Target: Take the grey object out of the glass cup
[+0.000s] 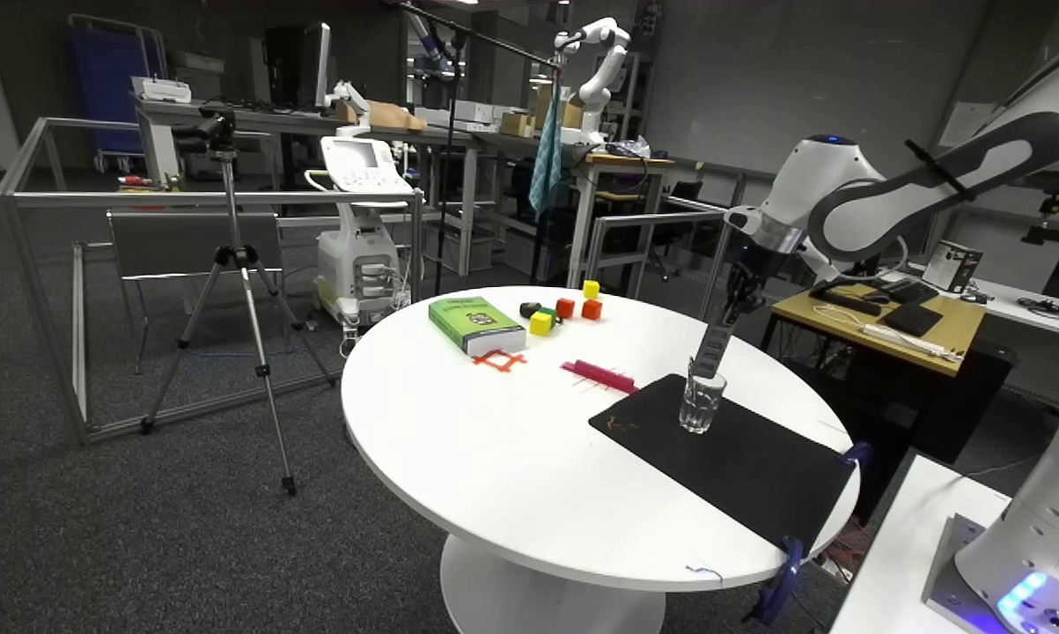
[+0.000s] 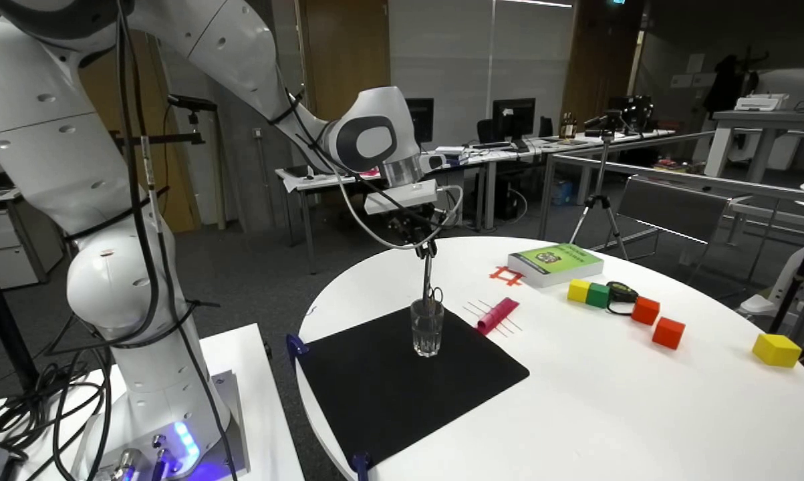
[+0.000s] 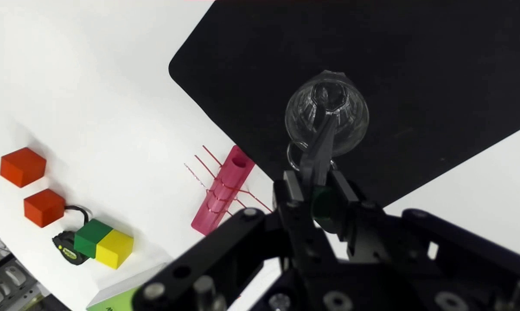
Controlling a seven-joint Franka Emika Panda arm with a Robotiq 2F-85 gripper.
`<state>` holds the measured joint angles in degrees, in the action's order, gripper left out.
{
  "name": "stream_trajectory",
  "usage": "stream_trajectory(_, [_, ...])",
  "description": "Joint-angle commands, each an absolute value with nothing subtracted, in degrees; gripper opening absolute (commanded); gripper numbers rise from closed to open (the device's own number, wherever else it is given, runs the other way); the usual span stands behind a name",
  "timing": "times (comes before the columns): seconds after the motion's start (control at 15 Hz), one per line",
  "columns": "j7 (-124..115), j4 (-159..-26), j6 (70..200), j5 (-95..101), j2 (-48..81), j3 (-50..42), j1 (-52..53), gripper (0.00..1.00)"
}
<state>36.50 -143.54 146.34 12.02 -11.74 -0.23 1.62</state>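
The clear glass cup stands upright on the black mat in both exterior views (image 1: 700, 409) (image 2: 427, 335); the wrist view looks down into it (image 3: 358, 123). My gripper (image 3: 319, 183) is above the cup, its jaws closed around a slim dark-grey object (image 3: 322, 147) with a green part between the fingers. In an exterior view this grey object (image 1: 714, 346) slopes down from the gripper to the cup's rim; how deep it reaches I cannot tell. Thin metal rings, like scissor handles (image 2: 436, 294), stick up at the rim beside it. The cup's inside is partly hidden.
The black mat (image 1: 740, 467) is clamped to the round white table (image 1: 494, 440). A pink holder (image 3: 223, 190) with thin wires lies near the mat. Several coloured cubes, among them a yellow one (image 2: 776, 350), a tape measure (image 3: 69, 250) and a green book (image 1: 476, 326) lie farther off.
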Motion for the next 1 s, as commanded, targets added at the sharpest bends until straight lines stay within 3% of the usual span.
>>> stream_trajectory(0.0, [33.52,-146.51,145.9,11.61,-17.66,-0.01,2.96,0.05])
stream_trajectory(0.93, [-13.0,-150.21,136.84,11.9,-28.25,10.05,0.98,0.05])
